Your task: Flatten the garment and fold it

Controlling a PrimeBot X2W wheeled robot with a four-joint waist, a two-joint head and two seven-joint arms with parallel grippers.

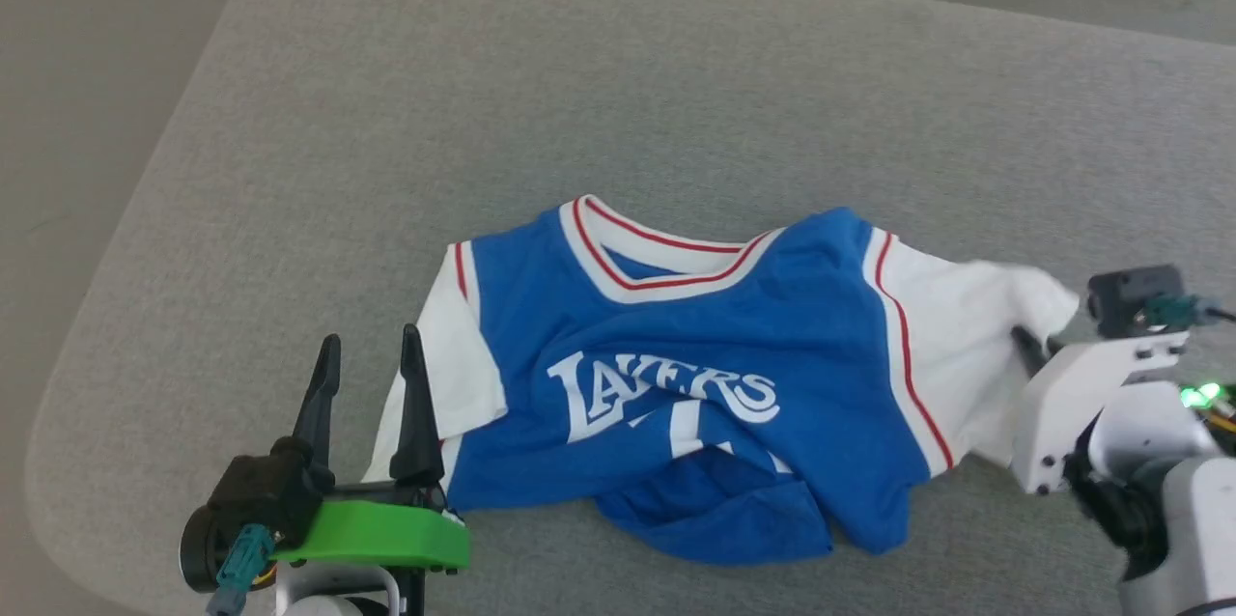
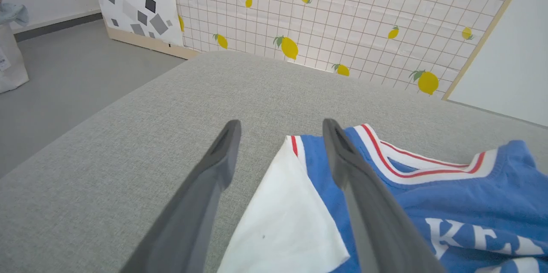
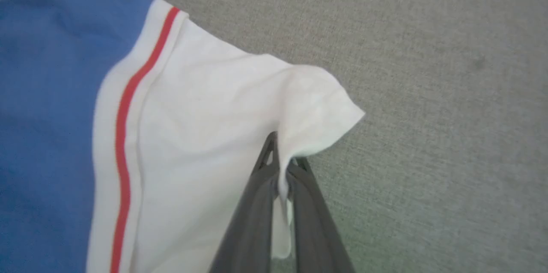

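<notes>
Layout: garment [image 1: 801,307] lies bunched on the surface [image 1: 579,66], nearer my edge than the far one, right of centre. Collar [image 1: 618,283] faces the far side, hem [image 1: 715,519] faces me, partly doubled up under the body. Left sleeve [image 1: 459,355] points to my left, right sleeve [image 1: 966,355] to my right. My left fingers [image 1: 417,413] are spread at the left sleeve: one over bare surface beside it, the other over the white sleeve, with the sleeve corner between them. Well above, not touching. My right fingers [image 1: 1028,350] sit at the right sleeve's outer end, its edge pinched between them. Past the surface's far edge, boards [image 2: 342,16] stand on the floor [image 2: 85,63], with a bag [image 2: 10,59] further left in the left wrist view.
</notes>
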